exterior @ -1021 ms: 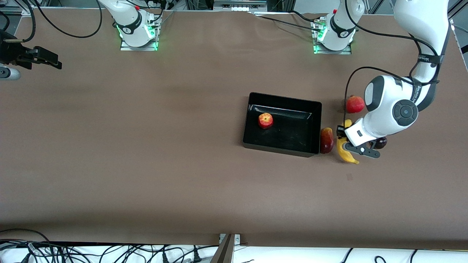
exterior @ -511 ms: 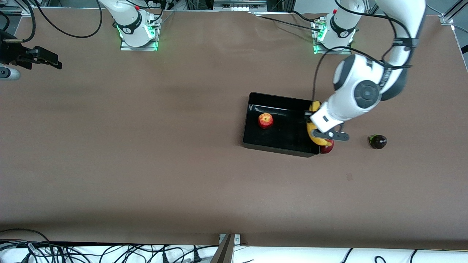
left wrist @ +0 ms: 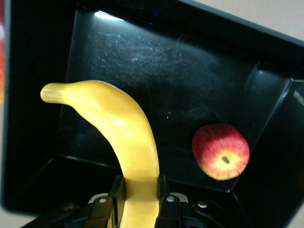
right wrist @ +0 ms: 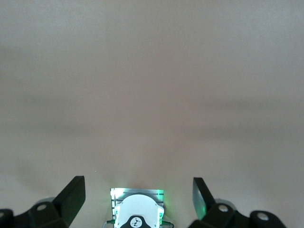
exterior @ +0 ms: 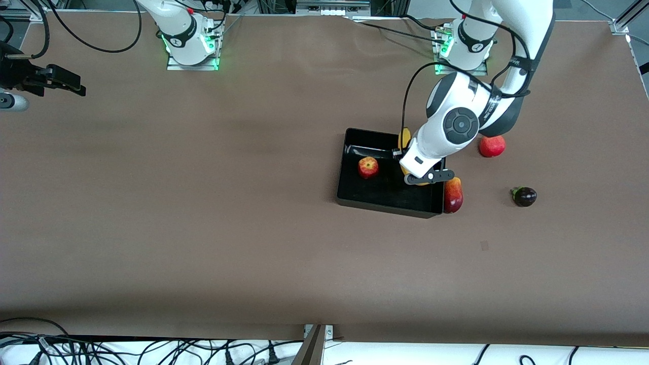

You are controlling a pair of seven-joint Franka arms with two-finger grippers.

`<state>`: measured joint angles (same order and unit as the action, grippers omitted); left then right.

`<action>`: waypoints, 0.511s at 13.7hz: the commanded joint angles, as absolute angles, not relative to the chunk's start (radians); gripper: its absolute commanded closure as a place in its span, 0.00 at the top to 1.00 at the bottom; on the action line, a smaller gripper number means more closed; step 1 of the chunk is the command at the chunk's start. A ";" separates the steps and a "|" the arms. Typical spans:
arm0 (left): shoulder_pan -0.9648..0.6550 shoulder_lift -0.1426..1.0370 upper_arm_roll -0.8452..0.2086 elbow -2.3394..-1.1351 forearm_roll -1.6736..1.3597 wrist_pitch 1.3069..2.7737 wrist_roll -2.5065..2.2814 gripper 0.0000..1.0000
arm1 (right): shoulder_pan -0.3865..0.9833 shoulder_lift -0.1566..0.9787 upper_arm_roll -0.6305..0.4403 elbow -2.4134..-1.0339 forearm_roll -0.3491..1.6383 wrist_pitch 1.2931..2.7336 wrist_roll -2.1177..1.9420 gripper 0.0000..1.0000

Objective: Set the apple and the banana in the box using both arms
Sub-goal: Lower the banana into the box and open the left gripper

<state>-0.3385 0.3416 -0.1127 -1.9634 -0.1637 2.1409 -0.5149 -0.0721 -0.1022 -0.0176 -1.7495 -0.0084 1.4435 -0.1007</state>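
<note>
High front camera faces the robots; left wrist camera shares its box (exterior: 390, 197) close up.

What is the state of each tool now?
Left tool: closed on the banana, over the box.
Right tool: open, holding nothing, waiting.

The banana (left wrist: 124, 137) is plain yellow. The apple (left wrist: 221, 151) is red streaked with yellow around its dimple. The box (exterior: 355, 195) is glossy black, the worktop (exterior: 203, 213) brown. A dark, perhaps purple, fruit (exterior: 524, 196) lies apart.
</note>
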 commanded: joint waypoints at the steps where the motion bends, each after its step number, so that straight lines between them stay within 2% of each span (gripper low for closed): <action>1: -0.337 0.389 -0.112 -1.948 -0.186 2.189 -0.520 0.00 | -0.066 -0.094 -0.025 -1.726 -0.003 1.430 -0.100 1.00; 7: -0.337 0.446 -0.112 -1.925 -0.176 2.247 -0.518 0.00 | -0.066 -0.094 -0.025 -1.726 -0.003 1.428 -0.100 1.00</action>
<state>-0.3378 0.4316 -0.1113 -1.9504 -0.1638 2.2452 -0.5208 -0.0721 -0.1022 -0.0176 -1.7494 -0.0084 1.4435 -0.1007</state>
